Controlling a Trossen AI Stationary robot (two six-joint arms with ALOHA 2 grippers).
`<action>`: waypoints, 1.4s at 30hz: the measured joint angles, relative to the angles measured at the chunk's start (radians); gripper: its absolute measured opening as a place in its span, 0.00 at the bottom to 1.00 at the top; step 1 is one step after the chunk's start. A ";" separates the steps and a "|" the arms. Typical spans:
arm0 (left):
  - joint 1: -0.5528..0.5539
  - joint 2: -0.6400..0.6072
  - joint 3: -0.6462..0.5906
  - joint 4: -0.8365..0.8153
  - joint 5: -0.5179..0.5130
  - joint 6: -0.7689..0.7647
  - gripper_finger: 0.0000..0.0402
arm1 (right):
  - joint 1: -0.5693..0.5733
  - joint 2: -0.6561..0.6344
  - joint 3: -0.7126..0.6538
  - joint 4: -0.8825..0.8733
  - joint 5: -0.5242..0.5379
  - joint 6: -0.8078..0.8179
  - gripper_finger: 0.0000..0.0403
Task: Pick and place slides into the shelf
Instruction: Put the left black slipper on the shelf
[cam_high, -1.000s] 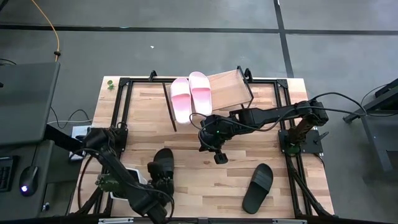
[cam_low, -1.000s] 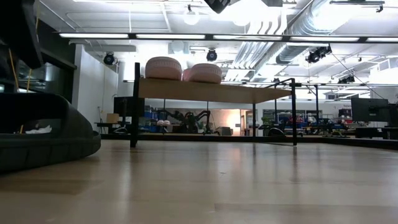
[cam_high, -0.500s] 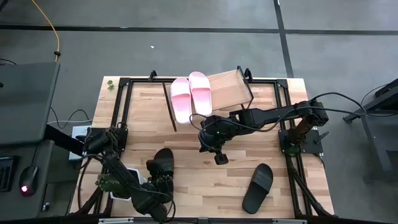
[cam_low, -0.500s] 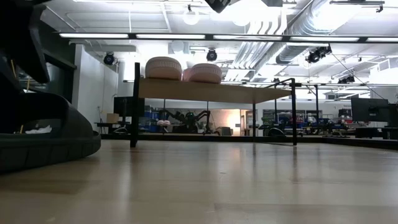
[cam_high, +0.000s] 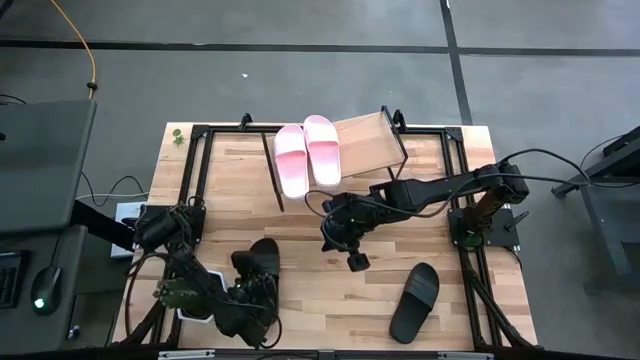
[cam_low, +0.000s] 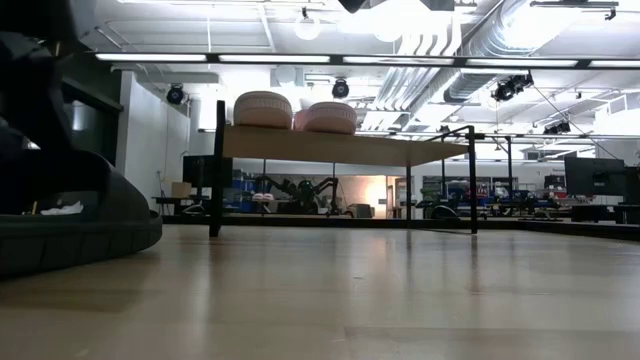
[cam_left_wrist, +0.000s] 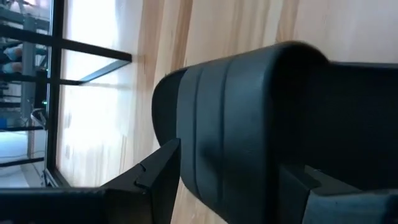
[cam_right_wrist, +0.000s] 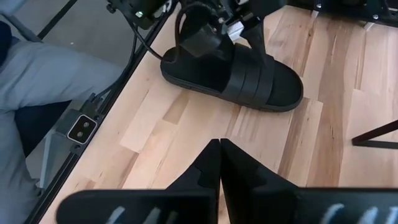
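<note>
A black slide (cam_high: 262, 258) lies sole-down on the wooden table near its front left. My left gripper (cam_high: 250, 290) is low over it and open. Its two fingers stand on either side of the slide's wide strap (cam_left_wrist: 242, 124). My right gripper (cam_high: 355, 263) hangs shut above the table's middle, holding nothing. From there it looks down on that same slide (cam_right_wrist: 233, 74). Another black slide (cam_high: 415, 300) lies near the front right. Two pale pink slides (cam_high: 305, 155) rest side by side on the shelf (cam_high: 368, 140) at the far edge. My left gripper has one finger (cam_left_wrist: 155, 180) beside one edge of the black slide's strap and the other finger (cam_left_wrist: 311, 186) at the strap's other side, coming down at a slant from the near side. I cannot tell whether either finger touches the strap. The slide lies flat on the table.
Black metal frame rails (cam_high: 200, 170) run along the table's left, right and far sides. The shelf stands raised on thin black legs (cam_low: 217, 170), with bare panel to the right of the pink slides. A person's grey-clad leg (cam_right_wrist: 43, 81) shows beyond the table's edge.
My left gripper has gone down and a little toward the black slide, tipping further downward, its fingers still open. The slide has stayed where it was.
</note>
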 joint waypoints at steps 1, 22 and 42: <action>0.005 0.000 -0.003 0.004 -0.003 0.000 0.44 | 0.000 0.000 0.000 0.000 0.000 0.000 0.00; 0.045 0.000 -0.019 0.044 -0.014 0.022 0.08 | 0.000 0.001 0.000 0.009 0.000 0.000 0.00; 0.044 0.000 0.065 -0.040 -0.145 0.089 0.01 | -0.003 -0.001 0.000 0.015 0.107 -0.096 0.00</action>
